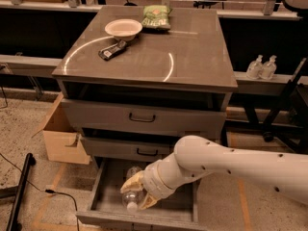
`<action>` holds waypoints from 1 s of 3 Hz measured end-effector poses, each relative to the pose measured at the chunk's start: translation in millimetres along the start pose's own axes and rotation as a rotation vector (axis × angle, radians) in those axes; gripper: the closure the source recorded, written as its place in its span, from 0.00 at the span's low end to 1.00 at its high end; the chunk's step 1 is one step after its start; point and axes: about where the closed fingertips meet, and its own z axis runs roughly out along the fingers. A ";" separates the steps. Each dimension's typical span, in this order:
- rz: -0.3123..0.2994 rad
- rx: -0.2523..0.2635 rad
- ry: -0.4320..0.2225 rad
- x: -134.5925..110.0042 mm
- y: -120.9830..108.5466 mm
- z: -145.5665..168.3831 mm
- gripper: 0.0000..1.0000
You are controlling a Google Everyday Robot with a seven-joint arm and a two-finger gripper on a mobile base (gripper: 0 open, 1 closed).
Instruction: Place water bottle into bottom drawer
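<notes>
The white arm reaches in low from the right, its forearm sloping down to the left. The end effector sits inside the open bottom drawer, its yellowish fingers clamped around the water bottle, which is held with its cap toward the front, just above the drawer's grey floor. On the grey table lie a pale bowl, a green bag and a dark object. An open cardboard box stands on the speckled floor to the left. Two pump bottles stand on a ledge at the right.
</notes>
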 end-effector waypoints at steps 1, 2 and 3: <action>0.000 0.000 0.000 0.0 0.1 -0.2 1.00; 0.008 0.042 0.036 13.6 7.0 12.5 1.00; -0.039 0.137 0.111 61.8 23.3 47.2 1.00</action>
